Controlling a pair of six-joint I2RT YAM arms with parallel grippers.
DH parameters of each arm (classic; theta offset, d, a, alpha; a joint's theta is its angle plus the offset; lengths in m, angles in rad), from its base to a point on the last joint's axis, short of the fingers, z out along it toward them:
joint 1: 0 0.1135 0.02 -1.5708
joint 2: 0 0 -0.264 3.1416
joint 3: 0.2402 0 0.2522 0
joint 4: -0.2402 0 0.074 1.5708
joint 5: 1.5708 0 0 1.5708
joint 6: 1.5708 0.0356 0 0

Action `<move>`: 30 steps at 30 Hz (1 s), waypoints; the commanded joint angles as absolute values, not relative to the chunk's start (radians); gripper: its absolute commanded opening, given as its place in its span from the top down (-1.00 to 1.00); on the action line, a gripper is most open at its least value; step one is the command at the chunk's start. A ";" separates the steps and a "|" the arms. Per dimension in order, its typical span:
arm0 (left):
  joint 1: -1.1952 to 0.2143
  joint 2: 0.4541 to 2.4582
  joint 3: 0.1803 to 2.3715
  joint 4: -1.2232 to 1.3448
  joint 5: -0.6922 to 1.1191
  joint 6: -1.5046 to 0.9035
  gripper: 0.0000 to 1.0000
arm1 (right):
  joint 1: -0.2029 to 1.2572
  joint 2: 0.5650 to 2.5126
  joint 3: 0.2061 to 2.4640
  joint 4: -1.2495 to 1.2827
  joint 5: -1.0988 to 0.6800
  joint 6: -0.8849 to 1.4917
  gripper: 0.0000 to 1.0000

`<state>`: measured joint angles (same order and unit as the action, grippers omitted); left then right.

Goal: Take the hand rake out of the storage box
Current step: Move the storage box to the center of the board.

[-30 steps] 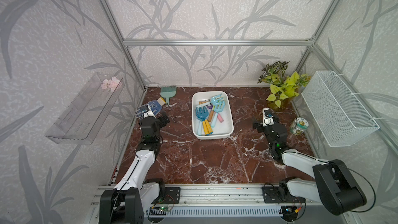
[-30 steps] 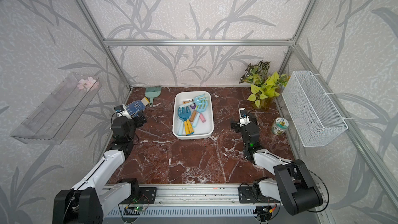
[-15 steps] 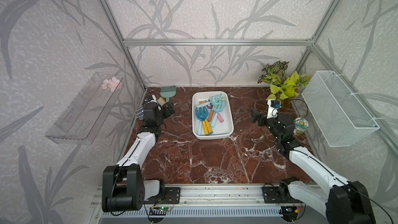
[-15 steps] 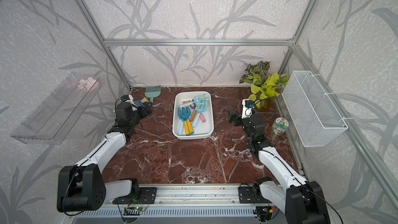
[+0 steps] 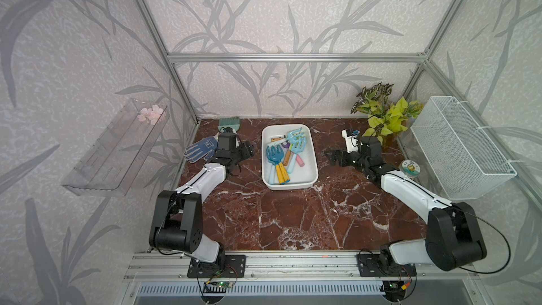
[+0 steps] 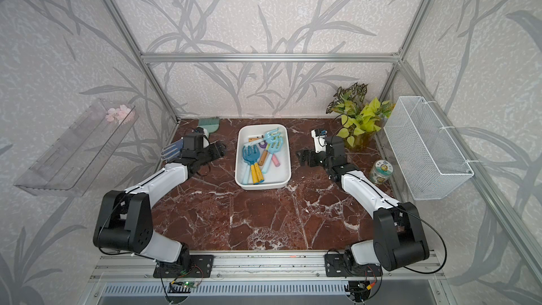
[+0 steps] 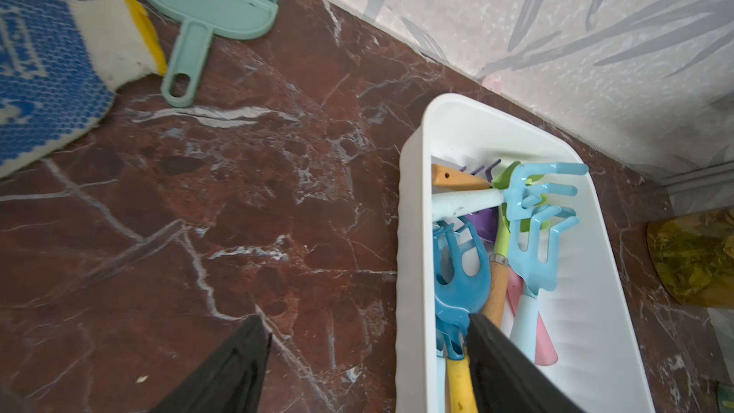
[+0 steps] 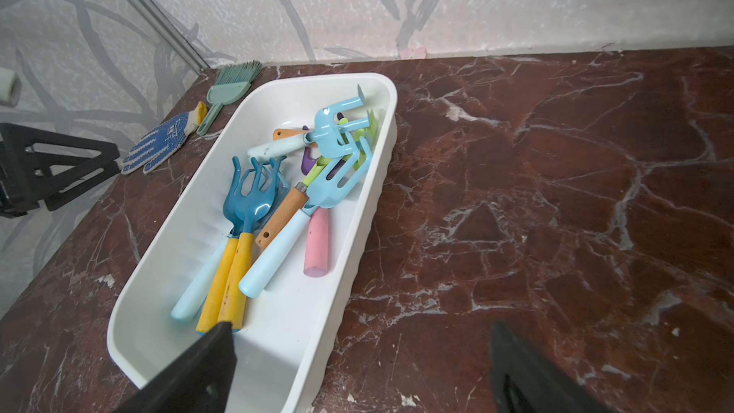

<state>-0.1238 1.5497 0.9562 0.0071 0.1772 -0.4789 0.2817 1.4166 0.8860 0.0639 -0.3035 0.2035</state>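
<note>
Near side: left gripper (image 5: 249, 149) and right gripper (image 5: 330, 155) flank the shallow white plastic storage box (image 5: 290, 186), jaws parted, both empty. Dark-blue yellow-handled hand rake (image 5: 274, 155) lies inside among pale-blue rakes (image 5: 296, 140) (purple and green tools underneath, mostly hidden). Left wrist view: black finger (image 7: 508, 371) covers the yellow handle ends. Farther back: blue-dotted knit glove (image 5: 199, 149), mint hand brush (image 5: 230, 123), leafy potted plant (image 5: 381, 112)

White storage box (image 5: 305, 175), brown marbled table (image 5: 293, 221)
</note>
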 commanded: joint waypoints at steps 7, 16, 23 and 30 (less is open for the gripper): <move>-0.159 1.592 0.977 -0.010 0.166 -0.465 -0.58 | 0.409 1.603 1.143 -0.207 -0.106 0.197 -0.32; -0.174 1.550 0.891 0.068 0.164 -0.442 -0.57 | 0.432 1.790 1.328 -0.348 -0.053 0.254 -0.16; -0.173 1.518 0.853 0.103 0.150 -0.425 -0.57 | 0.451 1.901 1.431 -0.395 -0.005 0.266 -0.16; -0.174 1.523 0.855 0.110 0.154 -0.420 -0.58 | 0.451 1.994 1.525 -0.440 0.030 0.271 -0.07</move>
